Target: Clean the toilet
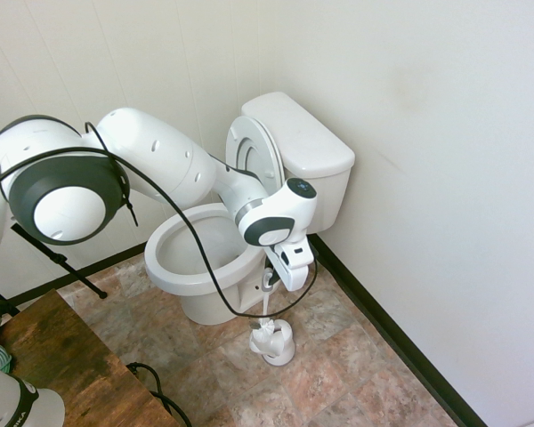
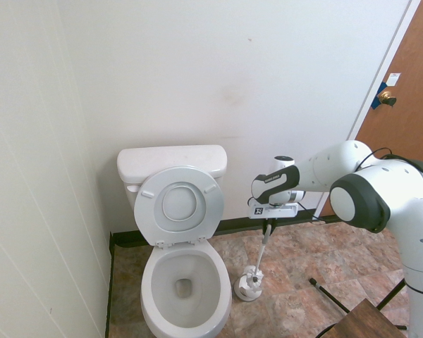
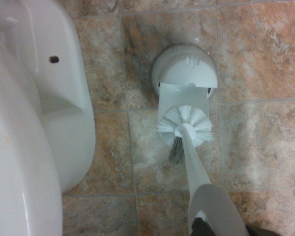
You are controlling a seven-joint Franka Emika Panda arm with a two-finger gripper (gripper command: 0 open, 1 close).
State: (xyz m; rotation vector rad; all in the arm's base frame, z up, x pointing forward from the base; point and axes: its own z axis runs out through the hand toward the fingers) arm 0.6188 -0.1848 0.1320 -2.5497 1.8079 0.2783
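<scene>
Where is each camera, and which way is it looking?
First exterior view: high up, looking down at the toilet in the corner; the arm enters from the left.
Second exterior view: facing the toilet's front; the arm enters from the right.
Wrist view: looking straight down at the brush and holder.
All share the toilet, brush and floor.

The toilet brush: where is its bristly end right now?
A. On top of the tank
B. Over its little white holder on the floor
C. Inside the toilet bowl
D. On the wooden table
B: the toilet brush, held by the gripper, has its bristles right at the holder on the tiled floor beside the toilet.
</scene>
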